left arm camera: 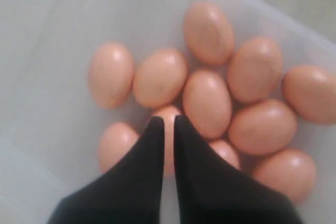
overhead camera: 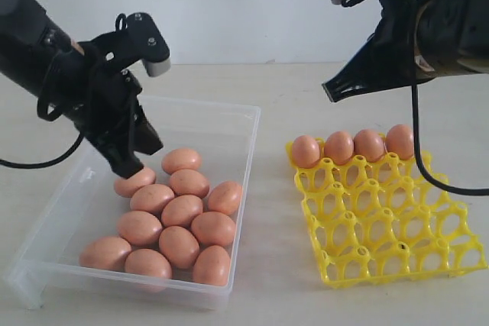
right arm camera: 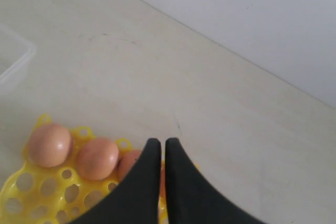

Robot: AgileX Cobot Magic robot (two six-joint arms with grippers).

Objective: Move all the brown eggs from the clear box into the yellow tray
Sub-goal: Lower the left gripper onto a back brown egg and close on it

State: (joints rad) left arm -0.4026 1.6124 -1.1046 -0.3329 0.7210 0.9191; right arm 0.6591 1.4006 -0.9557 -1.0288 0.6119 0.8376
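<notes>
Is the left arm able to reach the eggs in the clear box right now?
Probably yes: the left gripper is above the eggs in the open box, nothing between, though its shut jaws must open first.

Twelve smooth, oval, orange-brown eggs point(overhead camera: 182, 211) are seen lying clustered and touching in the near part of the large, shallow, transparent plastic box point(overhead camera: 214, 124); its far end is bare. Four more such eggs are seated side by side in the far row of the bright yellow plastic lattice tray point(overhead camera: 397, 227), which is set beside the box. The tray's other four rows are unfilled.
</notes>
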